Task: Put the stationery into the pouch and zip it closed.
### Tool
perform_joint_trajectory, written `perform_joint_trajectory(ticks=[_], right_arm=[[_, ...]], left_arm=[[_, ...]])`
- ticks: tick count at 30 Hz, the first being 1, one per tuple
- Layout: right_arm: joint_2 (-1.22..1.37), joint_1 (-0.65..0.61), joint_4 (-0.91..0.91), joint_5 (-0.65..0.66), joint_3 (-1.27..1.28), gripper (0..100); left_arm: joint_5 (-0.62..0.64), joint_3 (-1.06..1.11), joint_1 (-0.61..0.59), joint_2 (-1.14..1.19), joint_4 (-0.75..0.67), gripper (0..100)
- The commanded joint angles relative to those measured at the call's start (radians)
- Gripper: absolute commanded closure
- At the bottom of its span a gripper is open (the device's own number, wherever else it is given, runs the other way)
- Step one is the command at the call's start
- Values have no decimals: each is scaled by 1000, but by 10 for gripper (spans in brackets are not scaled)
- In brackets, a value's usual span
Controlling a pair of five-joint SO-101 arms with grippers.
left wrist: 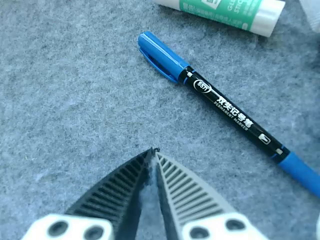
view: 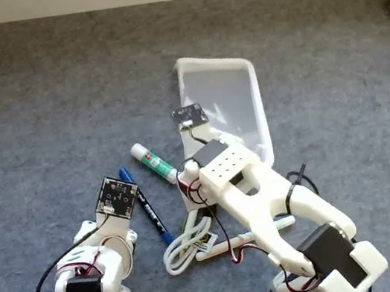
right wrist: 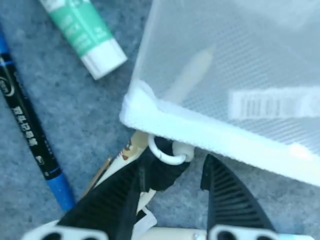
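Note:
A translucent white pouch (view: pixel 234 90) lies on the grey carpet, and a pale pencil-like item (right wrist: pixel 191 75) shows through its mesh. At its near corner, the white zip ring (right wrist: pixel 167 155) sits with a black tab under it. My right gripper (right wrist: pixel 174 165) is open, its fingers on either side of that ring and tab. A blue and black marker (left wrist: pixel 225 107) lies just ahead of my left gripper (left wrist: pixel 152 152), which is shut and holds nothing. A green and white glue stick (view: pixel 154 161) lies between the marker (view: pixel 148 207) and the pouch.
A coiled white cable (view: pixel 190 247) and a cream pen-like item (view: pixel 253 239) lie beside the right arm's base. Bare grey carpet (view: pixel 31 114) stretches to the left and far side. A pale wall edge runs along the far side.

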Motion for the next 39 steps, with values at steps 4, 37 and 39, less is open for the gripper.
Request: perform_joint_trajectory(ticks=[4, 37, 39], right_arm=[[-58, -13, -88, -11, 70, 828], [-73, -8, -21, 281, 114, 992], [-73, -8, -21, 302, 114, 992]], left_arm=[[-5, 19, -5, -15, 3, 993], [-5, 19, -5, -15, 3, 993], [-5, 19, -5, -15, 3, 993]])
